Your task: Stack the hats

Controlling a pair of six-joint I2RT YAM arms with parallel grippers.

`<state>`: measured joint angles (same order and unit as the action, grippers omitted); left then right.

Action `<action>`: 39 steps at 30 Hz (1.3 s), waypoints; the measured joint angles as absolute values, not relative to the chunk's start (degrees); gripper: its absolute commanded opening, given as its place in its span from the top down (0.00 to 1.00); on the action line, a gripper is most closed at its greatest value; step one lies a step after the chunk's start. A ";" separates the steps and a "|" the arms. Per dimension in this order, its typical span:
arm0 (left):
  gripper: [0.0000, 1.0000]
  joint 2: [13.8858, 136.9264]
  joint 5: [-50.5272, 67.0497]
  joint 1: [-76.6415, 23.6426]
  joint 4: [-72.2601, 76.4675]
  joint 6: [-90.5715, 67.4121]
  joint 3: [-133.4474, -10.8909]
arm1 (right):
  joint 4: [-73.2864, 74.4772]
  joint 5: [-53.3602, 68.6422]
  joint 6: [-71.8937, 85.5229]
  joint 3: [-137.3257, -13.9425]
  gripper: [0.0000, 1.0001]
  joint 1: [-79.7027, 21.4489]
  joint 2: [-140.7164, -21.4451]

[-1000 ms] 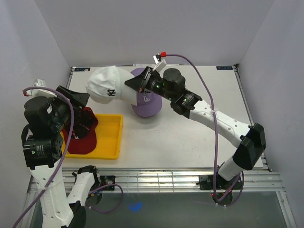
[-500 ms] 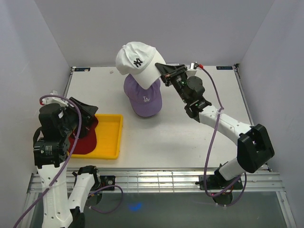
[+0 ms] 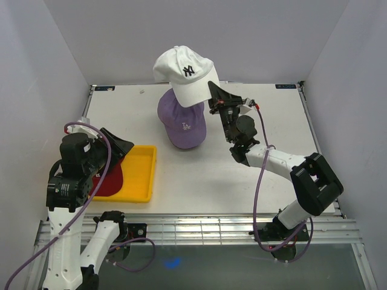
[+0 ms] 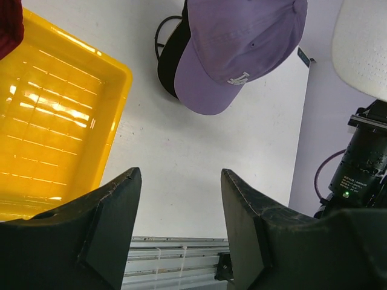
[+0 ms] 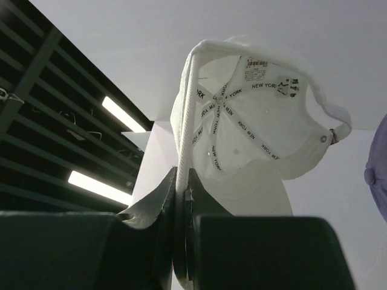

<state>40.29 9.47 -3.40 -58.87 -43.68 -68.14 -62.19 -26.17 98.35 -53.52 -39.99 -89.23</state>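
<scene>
The white cap (image 3: 184,75), judged light and soft, is pinched by its stiffer brim in the right gripper (image 5: 181,181) above the lavender cap (image 3: 181,118); the left gripper (image 4: 178,178) is spread wide, empty.

Showed white link shells and black joint housings along left arm (image 3: 63,254) and right arm (image 3: 281,162). Trailed purple cables (image 3: 257,187) back from the fingers (image 4: 112,232). Matte black, wedge-shaped, scuffed at the edges.

NY cap (image 3: 184,75) up above the LA cap (image 3: 181,121), which sits on something (image 4: 166,60), hard to tell what, tray (image 3: 138,175) off left, another cap (image 3: 107,181) in it
</scene>
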 measured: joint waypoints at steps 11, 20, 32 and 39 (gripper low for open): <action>0.34 40.21 8.19 -5.41 -59.64 -43.03 -67.85 | -71.07 -34.76 100.05 -46.26 0.92 -44.01 -91.26; 0.34 39.46 7.53 -5.87 -60.01 -42.78 -67.85 | -72.29 -36.58 100.09 -46.17 0.92 -45.80 -96.60; 0.34 39.18 6.87 -6.50 -60.16 -42.41 -67.09 | -74.87 -39.16 101.89 -43.62 0.92 -48.42 -100.51; 0.34 39.20 6.61 -6.63 -60.18 -42.41 -67.02 | -75.68 -40.03 103.63 -41.15 0.92 -48.88 -101.89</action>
